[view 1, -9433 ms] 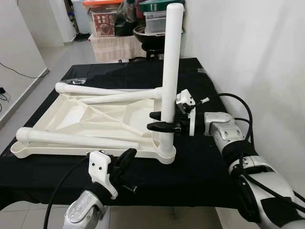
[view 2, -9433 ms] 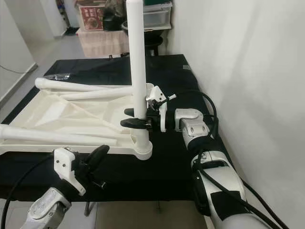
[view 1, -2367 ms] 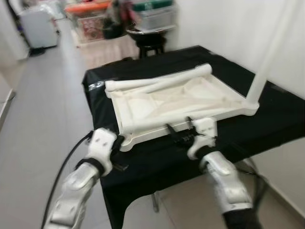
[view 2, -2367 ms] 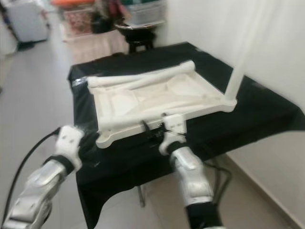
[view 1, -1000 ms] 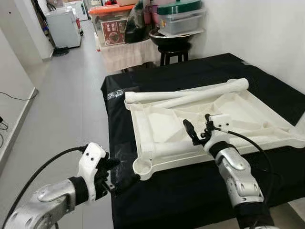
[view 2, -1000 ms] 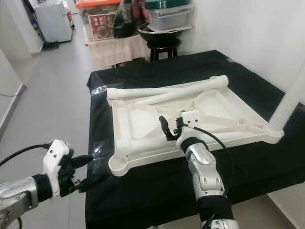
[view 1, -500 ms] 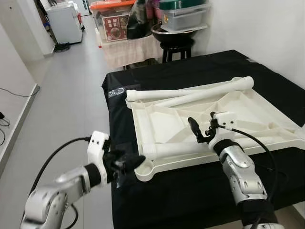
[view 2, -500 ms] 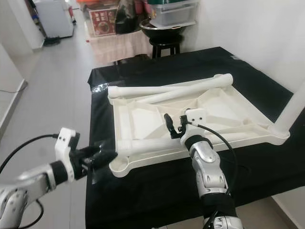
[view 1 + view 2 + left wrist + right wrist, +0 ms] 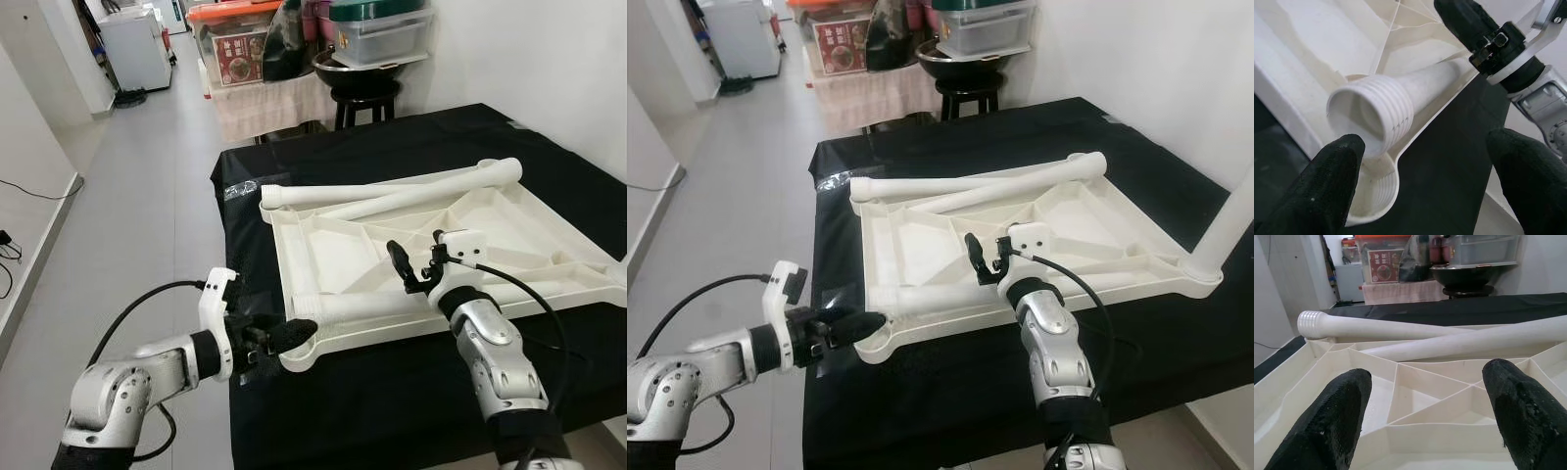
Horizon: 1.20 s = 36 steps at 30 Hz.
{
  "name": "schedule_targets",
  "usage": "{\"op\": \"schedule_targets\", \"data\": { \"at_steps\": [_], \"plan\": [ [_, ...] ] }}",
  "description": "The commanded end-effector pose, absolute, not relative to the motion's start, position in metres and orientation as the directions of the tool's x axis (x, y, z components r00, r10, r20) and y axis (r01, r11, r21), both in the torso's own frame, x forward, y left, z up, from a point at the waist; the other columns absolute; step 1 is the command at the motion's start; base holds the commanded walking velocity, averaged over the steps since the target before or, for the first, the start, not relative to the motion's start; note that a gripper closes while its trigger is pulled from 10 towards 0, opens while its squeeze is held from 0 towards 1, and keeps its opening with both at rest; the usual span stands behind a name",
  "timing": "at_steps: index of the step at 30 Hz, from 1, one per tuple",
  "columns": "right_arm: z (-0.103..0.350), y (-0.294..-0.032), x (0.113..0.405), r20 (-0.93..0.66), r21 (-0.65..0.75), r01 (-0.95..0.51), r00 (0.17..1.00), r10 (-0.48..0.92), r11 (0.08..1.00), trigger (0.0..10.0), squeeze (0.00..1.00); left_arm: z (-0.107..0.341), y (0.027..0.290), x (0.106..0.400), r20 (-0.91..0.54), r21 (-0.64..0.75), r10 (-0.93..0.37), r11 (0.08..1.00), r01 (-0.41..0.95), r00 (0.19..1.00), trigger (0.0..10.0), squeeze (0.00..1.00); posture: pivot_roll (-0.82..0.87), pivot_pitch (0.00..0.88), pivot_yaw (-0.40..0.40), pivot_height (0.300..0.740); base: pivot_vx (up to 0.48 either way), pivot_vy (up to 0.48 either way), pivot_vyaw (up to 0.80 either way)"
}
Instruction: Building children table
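- An upturned white table top (image 9: 343, 250) is laid on a black-covered table (image 9: 392, 147), ribs facing up.
- One table leg (image 9: 1232, 227) is seen standing upright in the right near corner socket.
- Two loose legs (image 9: 392, 194) are laid along the far edge of the top, and a third loose leg (image 9: 377, 305) lies along the near edge, its threaded end (image 9: 1374, 117) pointing left.
- The left gripper (image 9: 284, 338) is held at the left near corner socket (image 9: 877, 343), its fingers (image 9: 1322, 186) spread wide around the threaded end without touching it.
- The right gripper (image 9: 411, 272) is held over the near edge of the top, its fingers (image 9: 1337, 416) spread wide and holding nothing.
- Boxes and a stool (image 9: 362, 98) are seen beyond the far end of the table.
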State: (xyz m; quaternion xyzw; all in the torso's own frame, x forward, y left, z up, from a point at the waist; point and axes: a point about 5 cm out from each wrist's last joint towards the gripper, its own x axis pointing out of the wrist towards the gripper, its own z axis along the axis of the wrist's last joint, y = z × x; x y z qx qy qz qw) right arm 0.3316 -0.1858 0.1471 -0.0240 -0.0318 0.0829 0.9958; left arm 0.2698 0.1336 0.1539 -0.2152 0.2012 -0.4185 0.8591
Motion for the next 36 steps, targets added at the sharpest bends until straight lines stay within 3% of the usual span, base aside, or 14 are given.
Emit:
{"op": "schedule_targets", "data": {
  "at_steps": [1, 10, 24, 30, 36],
  "plan": [
    [0.151, -0.179, 0.333, 0.079, -0.061, -0.18, 0.98, 0.185, 0.982, 10.0, 0.0, 0.152, 0.132, 0.271, -0.16, -0.573, -0.823, 0.527, 0.628, 0.545, 10.0, 0.0, -0.05, 0.0, 0.071, 0.74, 0.0, 0.0, 0.0],
    [0.153, -0.173, 0.333, 0.087, -0.055, -0.192, 0.977, 0.196, 0.98, 10.0, 0.0, 0.158, 0.12, 0.29, -0.111, -0.627, -0.87, 0.437, 0.645, 0.481, 10.0, 0.0, -0.07, 0.0, 0.081, 0.74, 0.0, 0.0, 0.0],
    [0.154, -0.169, 0.331, 0.098, -0.048, -0.194, 0.975, 0.198, 0.98, 10.0, 0.0, 0.157, 0.107, 0.316, -0.077, -0.711, -0.884, 0.373, 0.596, 0.462, 10.0, 0.0, -0.08, 0.0, 0.094, 0.74, 0.0, 0.0, 0.0],
    [0.154, -0.168, 0.33, 0.1, -0.045, -0.196, 0.975, 0.199, 0.98, 10.0, 0.0, 0.151, 0.094, 0.32, -0.089, -0.739, -0.89, 0.36, 0.569, 0.447, 10.0, 0.0, -0.09, 0.0, 0.095, 0.74, 0.0, 0.0, 0.0],
    [0.155, -0.167, 0.33, 0.105, -0.042, -0.193, 0.975, 0.197, 0.98, 10.0, 0.0, 0.141, 0.085, 0.324, -0.155, -0.736, -0.878, 0.408, 0.539, 0.453, 10.0, 0.0, -0.09, 0.0, 0.097, 0.74, 0.0, 0.0, 0.0]
  ]
}}
